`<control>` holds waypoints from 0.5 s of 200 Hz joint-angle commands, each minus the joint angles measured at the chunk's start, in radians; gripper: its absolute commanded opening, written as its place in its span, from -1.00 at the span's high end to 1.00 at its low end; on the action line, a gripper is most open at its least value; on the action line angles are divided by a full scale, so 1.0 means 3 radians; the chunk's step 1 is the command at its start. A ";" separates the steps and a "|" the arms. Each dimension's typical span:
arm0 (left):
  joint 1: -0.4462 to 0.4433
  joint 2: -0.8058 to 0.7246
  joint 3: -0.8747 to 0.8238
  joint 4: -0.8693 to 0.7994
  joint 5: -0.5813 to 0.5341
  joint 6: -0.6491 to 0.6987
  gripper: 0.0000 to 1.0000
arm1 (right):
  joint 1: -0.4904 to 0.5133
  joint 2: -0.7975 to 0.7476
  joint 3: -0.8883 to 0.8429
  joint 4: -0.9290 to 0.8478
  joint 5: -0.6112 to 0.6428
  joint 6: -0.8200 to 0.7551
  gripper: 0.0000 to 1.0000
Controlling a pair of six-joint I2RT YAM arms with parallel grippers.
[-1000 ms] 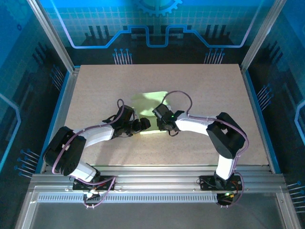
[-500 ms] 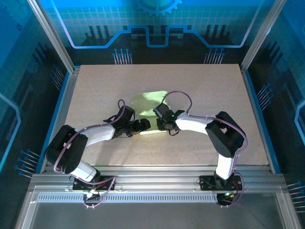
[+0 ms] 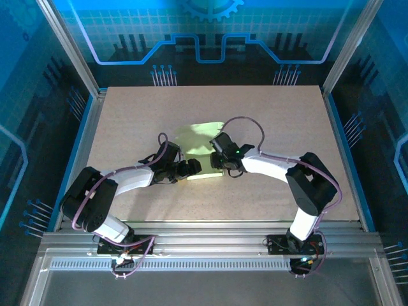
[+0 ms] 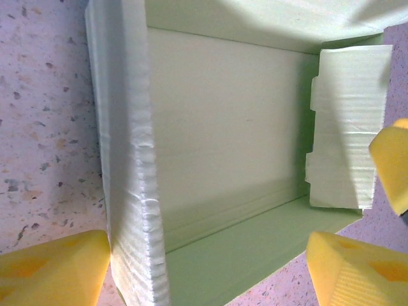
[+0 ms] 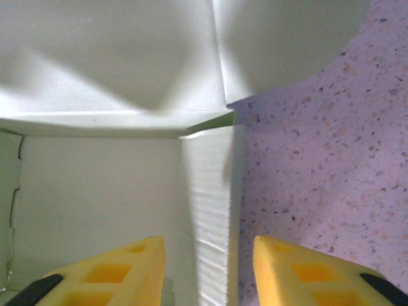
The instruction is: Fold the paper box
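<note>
A speckled beige tabletop [image 3: 287, 127] is lying inside a silver metal frame [image 3: 70, 46], with blue edging [image 3: 347, 159] running down both sides. Clear panels [image 3: 287, 32] carrying glowing blue circuit-style lines are standing behind and beside it. Grooved metal rails [image 3: 210, 233] are running along the near edge. Soft, even light is falling across the tabletop.
</note>
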 commanded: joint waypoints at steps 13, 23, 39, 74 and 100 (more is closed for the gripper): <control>0.0029 0.0049 0.0051 -0.0062 0.0043 0.0081 -0.62 | -0.0059 0.0082 -0.0030 0.0006 -0.0129 0.0022 0.29; 0.0029 0.0042 0.0046 -0.0063 0.0034 0.0085 -0.63 | -0.0065 0.0113 -0.0025 0.0016 -0.0137 0.0024 0.36; 0.0024 0.0043 0.0046 -0.0070 0.0028 0.0084 -0.63 | -0.0067 0.0152 -0.0010 0.0016 -0.0157 0.0019 0.45; 0.0026 0.0057 0.0044 -0.0070 0.0036 0.0091 -0.63 | -0.0068 0.0158 0.0005 0.0026 -0.0191 -0.0007 0.72; 0.0026 0.0073 0.0050 -0.0061 0.0044 0.0096 -0.63 | -0.0076 0.0207 0.0025 -0.0004 -0.0189 -0.0040 0.73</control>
